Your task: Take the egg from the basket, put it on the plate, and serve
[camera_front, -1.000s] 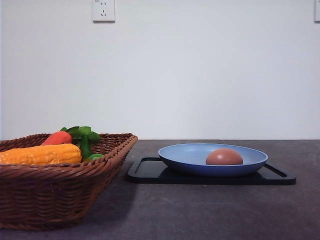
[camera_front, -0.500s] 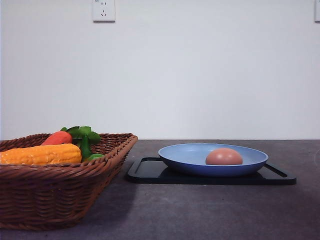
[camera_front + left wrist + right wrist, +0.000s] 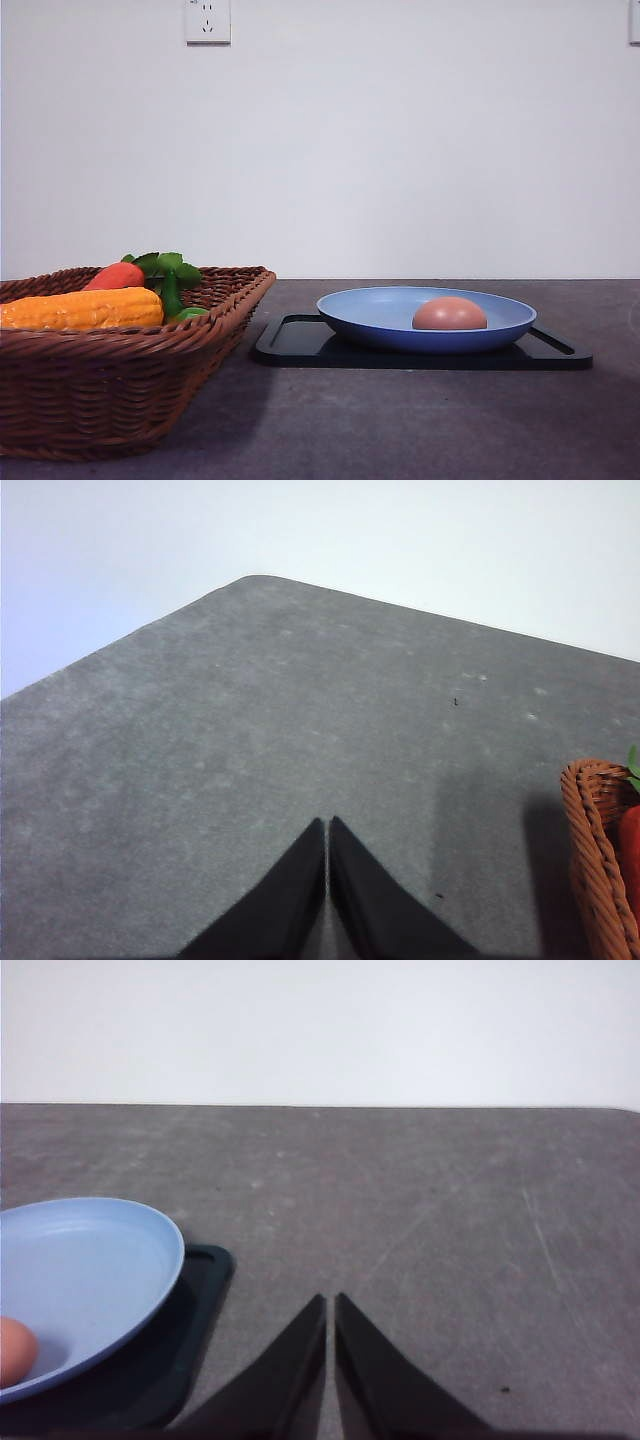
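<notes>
The pinkish-brown egg [image 3: 449, 314] lies in the light-blue plate [image 3: 380, 318], right of its centre; the plate rests on a black tray [image 3: 300, 343]. In the right wrist view the plate [image 3: 90, 1260] and a sliver of the egg [image 3: 14, 1350] appear beside my right gripper [image 3: 329, 1305], which is shut and empty over bare table. The brown wicker basket [image 3: 120, 390] stands at the front left. In the left wrist view my left gripper [image 3: 327, 828] is shut and empty, with a corner of the basket [image 3: 595, 860] off to one side.
An orange corn cob [image 3: 85, 309] and a carrot [image 3: 115, 275] with green leaves lie in the basket. The dark grey table [image 3: 420, 420] runs back to a white wall with a socket [image 3: 207, 20].
The egg has shifted a hair to the right in the plate. Nothing else has moved.
</notes>
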Controlling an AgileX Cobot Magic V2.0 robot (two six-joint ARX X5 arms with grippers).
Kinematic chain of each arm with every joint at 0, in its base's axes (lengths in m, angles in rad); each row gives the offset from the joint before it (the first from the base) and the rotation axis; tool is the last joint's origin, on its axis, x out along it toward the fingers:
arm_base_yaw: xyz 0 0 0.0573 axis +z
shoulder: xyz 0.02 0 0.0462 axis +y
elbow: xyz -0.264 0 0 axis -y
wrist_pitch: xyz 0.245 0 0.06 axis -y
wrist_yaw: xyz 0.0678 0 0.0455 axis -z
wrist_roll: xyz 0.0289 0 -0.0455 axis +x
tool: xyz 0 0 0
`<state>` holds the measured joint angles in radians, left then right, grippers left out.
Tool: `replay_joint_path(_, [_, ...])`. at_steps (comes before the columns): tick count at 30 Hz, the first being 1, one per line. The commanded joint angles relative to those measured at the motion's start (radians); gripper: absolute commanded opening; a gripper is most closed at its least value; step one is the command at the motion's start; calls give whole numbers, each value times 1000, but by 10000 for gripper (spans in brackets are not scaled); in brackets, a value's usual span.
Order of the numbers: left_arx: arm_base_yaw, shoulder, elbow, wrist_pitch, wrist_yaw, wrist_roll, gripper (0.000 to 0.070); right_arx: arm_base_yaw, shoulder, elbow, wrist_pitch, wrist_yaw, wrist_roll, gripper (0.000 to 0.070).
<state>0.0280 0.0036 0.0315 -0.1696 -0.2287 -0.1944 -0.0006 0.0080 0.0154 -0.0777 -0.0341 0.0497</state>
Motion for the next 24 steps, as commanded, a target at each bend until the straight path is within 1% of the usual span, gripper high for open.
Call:
replay_joint_path(1, [1,-1,-21,-17,4,-1,0,-2,-4,-5,1,-4,24,0])
replay_joint_path(7, [1,-1,-21,-17,4,-1,0,-1,-4,-5,-90,-1,25,0])
replay_joint_path(9, [1,-1,-21,-17,4,-1,0,-1,-4,-5,-85,12,25,0])
replay_joint_path(24, [1,-1,-21,-17,4,-1,0,-1,-4,-5,-78,11,25,0])
